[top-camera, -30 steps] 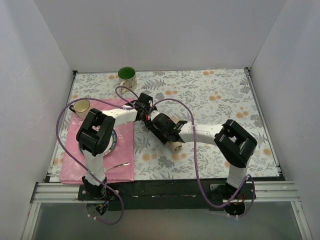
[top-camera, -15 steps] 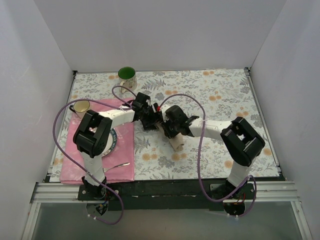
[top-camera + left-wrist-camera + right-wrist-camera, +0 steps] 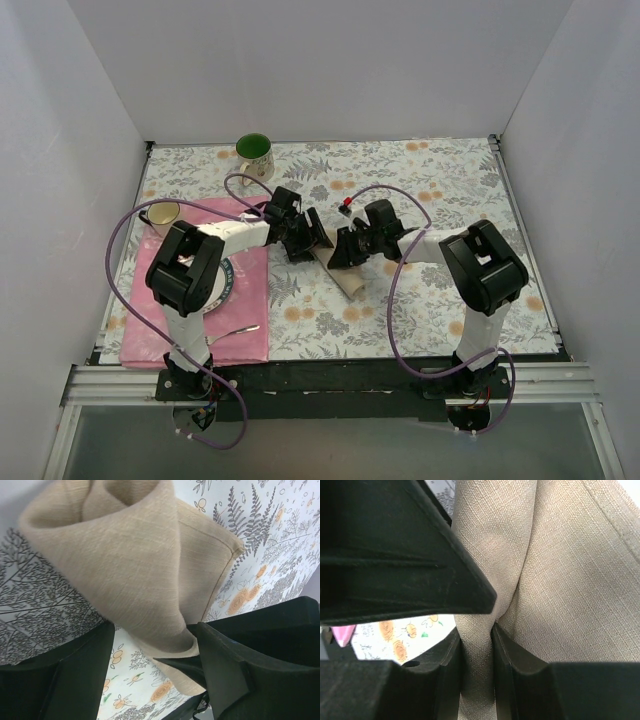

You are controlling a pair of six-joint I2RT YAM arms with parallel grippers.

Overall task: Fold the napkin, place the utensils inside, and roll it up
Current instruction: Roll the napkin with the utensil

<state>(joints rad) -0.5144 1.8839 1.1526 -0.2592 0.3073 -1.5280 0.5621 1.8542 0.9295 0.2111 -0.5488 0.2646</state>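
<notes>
The tan napkin (image 3: 345, 278) lies as a loose roll on the floral tablecloth at mid-table. It fills the left wrist view (image 3: 130, 565) and the right wrist view (image 3: 570, 580). My right gripper (image 3: 341, 250) (image 3: 476, 632) is shut, pinching a fold of the napkin. My left gripper (image 3: 303, 240) (image 3: 155, 635) is open at the roll's far end, with the cloth resting against one finger (image 3: 235, 665). One silver utensil (image 3: 238, 329) lies on the pink placemat (image 3: 150, 335) near the front edge. Other utensils are hidden.
A green-lined mug (image 3: 254, 155) stands at the back. A cream cup (image 3: 162, 213) sits at the placemat's far left corner. A blue-rimmed plate (image 3: 226, 285) lies under my left arm. White walls close in the table on three sides.
My right gripper has turned but hardly shifted along the napkin. My left gripper has hardly moved.
</notes>
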